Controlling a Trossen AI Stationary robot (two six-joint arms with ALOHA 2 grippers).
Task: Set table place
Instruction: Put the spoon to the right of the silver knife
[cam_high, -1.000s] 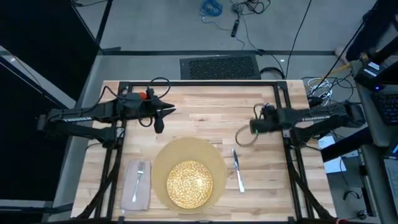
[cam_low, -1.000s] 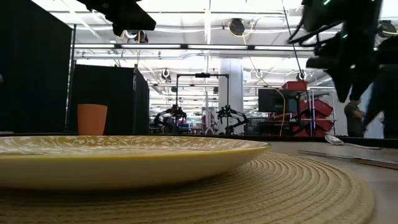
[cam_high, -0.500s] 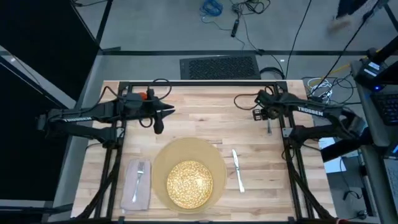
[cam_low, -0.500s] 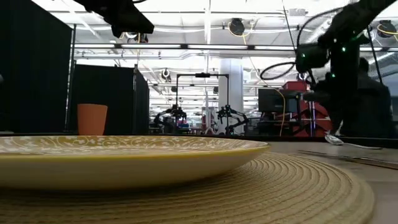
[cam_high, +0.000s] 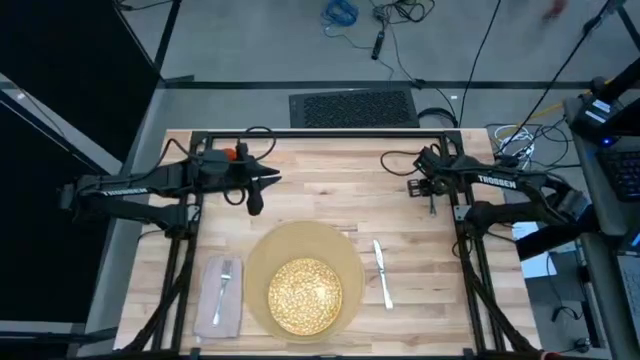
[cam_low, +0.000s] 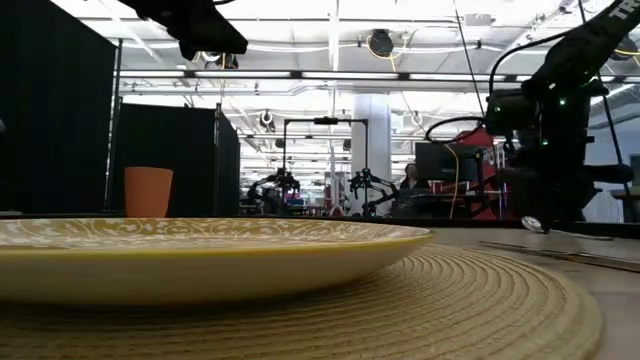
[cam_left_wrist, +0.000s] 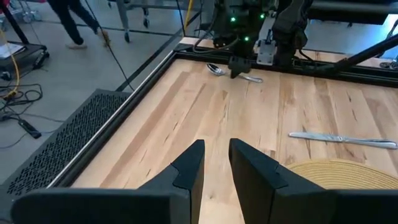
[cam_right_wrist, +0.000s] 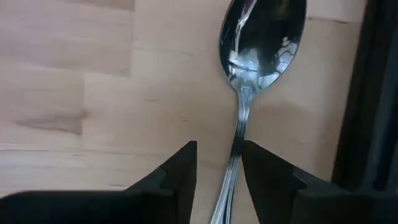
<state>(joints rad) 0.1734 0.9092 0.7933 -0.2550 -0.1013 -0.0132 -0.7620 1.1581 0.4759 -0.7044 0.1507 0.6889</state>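
Note:
A tan mat (cam_high: 345, 250) lies at the near middle of the table (cam_high: 330, 170), with the gold-speckled plate (cam_high: 305, 295) on it. The fork (cam_high: 226, 280) rests on the napkin (cam_high: 218, 300) to the left, and the knife (cam_high: 382, 272) lies to the right. An orange cup (cam_low: 148, 192) stands far left. The spoon (cam_right_wrist: 264, 37) lies flat by the right rail. My right gripper (cam_right_wrist: 219, 146) points down over it, open, a finger on either side of the handle (cam_right_wrist: 239, 134). My left gripper (cam_left_wrist: 216, 146) hovers beyond the mat, open by a narrow gap, with nothing between its fingers.
The black rail frame (cam_high: 452, 170) runs close beside the spoon and my right gripper. Bare planks lie between the two arms and beyond the mat. A floor grille (cam_high: 352, 106) sits past the far edge.
My right gripper has swung from beside the mat toward the table's right rail, tipped to point down, and come low over the spoon.

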